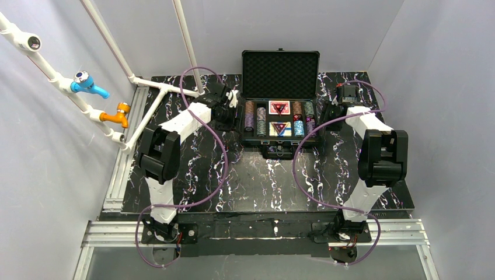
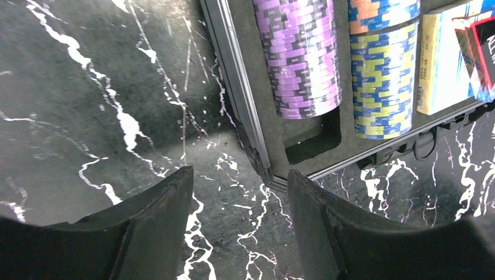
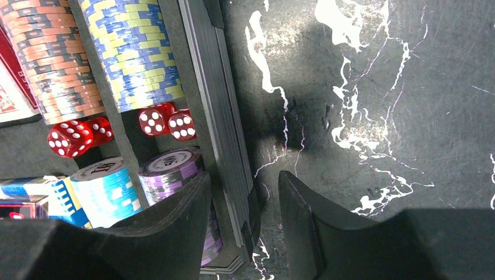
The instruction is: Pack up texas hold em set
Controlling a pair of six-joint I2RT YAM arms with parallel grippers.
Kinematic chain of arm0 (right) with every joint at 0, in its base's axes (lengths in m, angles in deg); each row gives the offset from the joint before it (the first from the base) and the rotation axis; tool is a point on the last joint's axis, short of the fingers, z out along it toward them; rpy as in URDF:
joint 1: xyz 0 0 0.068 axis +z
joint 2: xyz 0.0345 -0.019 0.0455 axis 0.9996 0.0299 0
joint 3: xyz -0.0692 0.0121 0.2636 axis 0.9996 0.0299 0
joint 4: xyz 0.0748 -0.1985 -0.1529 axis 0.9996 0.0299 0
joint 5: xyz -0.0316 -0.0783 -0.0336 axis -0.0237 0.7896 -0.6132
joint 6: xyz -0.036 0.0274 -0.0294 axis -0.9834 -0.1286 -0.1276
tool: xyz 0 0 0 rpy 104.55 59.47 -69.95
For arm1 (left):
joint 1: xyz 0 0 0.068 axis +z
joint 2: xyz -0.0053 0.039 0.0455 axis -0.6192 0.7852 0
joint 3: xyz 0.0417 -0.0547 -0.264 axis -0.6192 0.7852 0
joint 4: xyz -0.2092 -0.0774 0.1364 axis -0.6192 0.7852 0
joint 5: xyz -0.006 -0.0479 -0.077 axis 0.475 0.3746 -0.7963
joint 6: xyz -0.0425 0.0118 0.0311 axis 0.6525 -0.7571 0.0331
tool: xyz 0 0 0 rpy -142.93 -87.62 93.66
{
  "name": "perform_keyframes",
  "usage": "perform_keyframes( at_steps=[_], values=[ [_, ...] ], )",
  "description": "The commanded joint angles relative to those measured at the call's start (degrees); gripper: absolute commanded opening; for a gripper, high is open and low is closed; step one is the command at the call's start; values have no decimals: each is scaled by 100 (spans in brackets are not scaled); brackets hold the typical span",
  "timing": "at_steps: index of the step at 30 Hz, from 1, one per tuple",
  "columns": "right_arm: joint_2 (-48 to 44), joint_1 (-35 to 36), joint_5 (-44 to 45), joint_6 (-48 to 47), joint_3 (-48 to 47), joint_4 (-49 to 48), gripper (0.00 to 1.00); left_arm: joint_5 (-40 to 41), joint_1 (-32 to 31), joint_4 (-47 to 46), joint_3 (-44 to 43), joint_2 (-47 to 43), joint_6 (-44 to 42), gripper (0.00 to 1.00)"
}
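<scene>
The black hard case [image 1: 264, 142] lies open at the back middle of the table, its foam-lined lid [image 1: 280, 73] upright. Chip stacks [image 1: 254, 116] fill both sides, with two red triangles [image 1: 279, 107] in the middle. My left gripper [image 1: 233, 109] is open and empty just off the case's left near corner [image 2: 269, 174], beside purple chips [image 2: 303, 58] and yellow-blue chips [image 2: 382, 76]. My right gripper [image 3: 245, 198] is open, its jaws astride the case's right wall [image 3: 210, 87]: one finger [image 3: 169, 227] over a purple stack [image 3: 172, 166], the other outside.
Several red dice [image 3: 154, 119] lie in a slot between chip stacks. A card deck [image 2: 449, 58] sits by the yellow-blue chips. White pipes with a blue valve [image 1: 87, 83] and an orange valve [image 1: 117, 115] stand at the left. The case's latch [image 1: 279, 150] faces the arms.
</scene>
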Motion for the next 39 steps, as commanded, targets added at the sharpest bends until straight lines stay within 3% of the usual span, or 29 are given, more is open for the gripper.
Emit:
perform_keyframes(
  at_steps=[1, 14, 28, 39],
  values=[
    [25, -12, -247, 37, -152, -174, 54, -582, -25, -307, 401, -230, 215, 59],
    [-114, -12, -511, 85, 165, -270, 53, -630, -157, -672, 546, -152, 451, 58],
    [-128, -12, -705, 124, 296, -334, 51, 29, -159, -617, 267, 172, 869, 52],
    [-144, -12, -1139, 234, 559, -462, 48, -382, -208, -812, 282, 359, 838, 49]
  ],
)
